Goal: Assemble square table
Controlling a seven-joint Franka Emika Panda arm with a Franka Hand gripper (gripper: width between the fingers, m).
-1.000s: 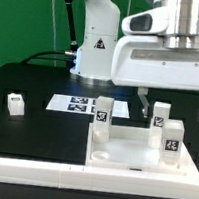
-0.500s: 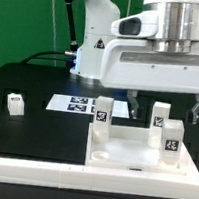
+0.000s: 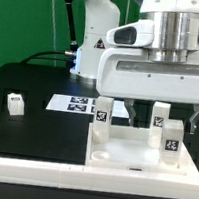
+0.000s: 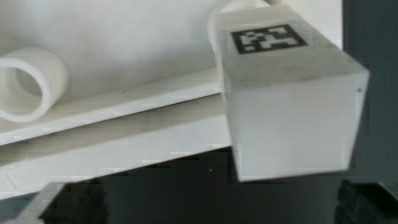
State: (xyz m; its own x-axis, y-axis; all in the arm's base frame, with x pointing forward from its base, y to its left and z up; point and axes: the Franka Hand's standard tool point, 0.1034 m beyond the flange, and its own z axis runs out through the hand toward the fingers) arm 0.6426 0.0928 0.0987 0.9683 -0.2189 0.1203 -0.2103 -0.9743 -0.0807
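On the exterior view's left, 1 loose leg (image 3: 14, 103) sits on the black counter (image 3: 39, 85), well apart from the tabletop (image 3: 131, 152). The marker board (image 3: 75, 105) lies between them, further back. The tabletop sits near the front, just behind a white rail (image 3: 39, 167). 3 legs stand upright on it: the left leg (image 3: 103, 111), the rear leg (image 3: 161, 117) and the right leg (image 3: 172, 144).

By that count the job looks about 3 quarters done, with the loose leg yet to go into the empty front socket (image 3: 99, 156). Whether the 3 standing legs are tightened cannot be told. The pincer (image 3: 163, 121) hangs spread wide and holds nothing, its fingers on either side of the right leg and clear of it.

Only the exterior view shows the loose leg and the count. Only the wrist view shows the right leg (image 4: 285, 95) close up, beside a round ring (image 4: 22, 85) in the tabletop, with gaps between the leg and the dark fingertips (image 4: 43, 203).
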